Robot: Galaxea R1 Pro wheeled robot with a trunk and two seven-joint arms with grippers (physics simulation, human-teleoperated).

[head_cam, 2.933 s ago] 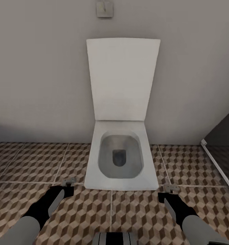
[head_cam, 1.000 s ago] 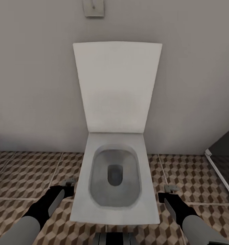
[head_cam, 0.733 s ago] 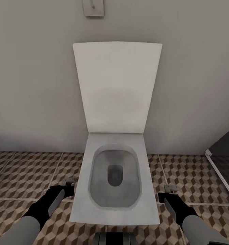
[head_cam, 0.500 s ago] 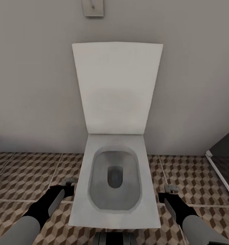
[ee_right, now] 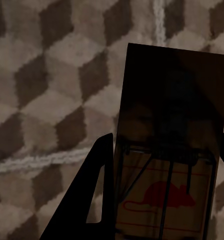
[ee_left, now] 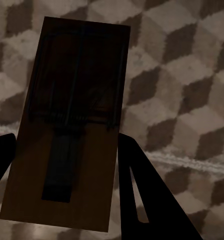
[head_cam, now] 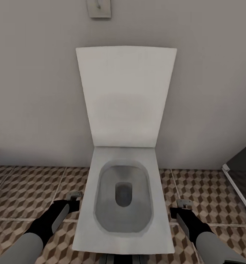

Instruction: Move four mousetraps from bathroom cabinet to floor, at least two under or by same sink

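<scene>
Your left jaws (ee_left: pixel 62 165) were closed on a trap (ee_left: pixel 72 125), its dark slab pinned between the two black fingers (ee_left: pixel 142 190) over the patterned floor (ee_left: pixel 182 75). Your right jaws (ee_right: pixel 162 200) gripped a second trap (ee_right: pixel 169 145) the same way; its far end was too shadowed to read, though a red mouse print showed nearer. From the head camera both grippers flanked the toilet (head_cam: pixel 123 205), the traps too small to make out.

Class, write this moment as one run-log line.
phase: carrying | left gripper: shut on dark-brown flat mousetrap | right gripper: shut on red-mouse-printed mousetrap | ahead: open white toilet | below: cube-patterned floor
</scene>
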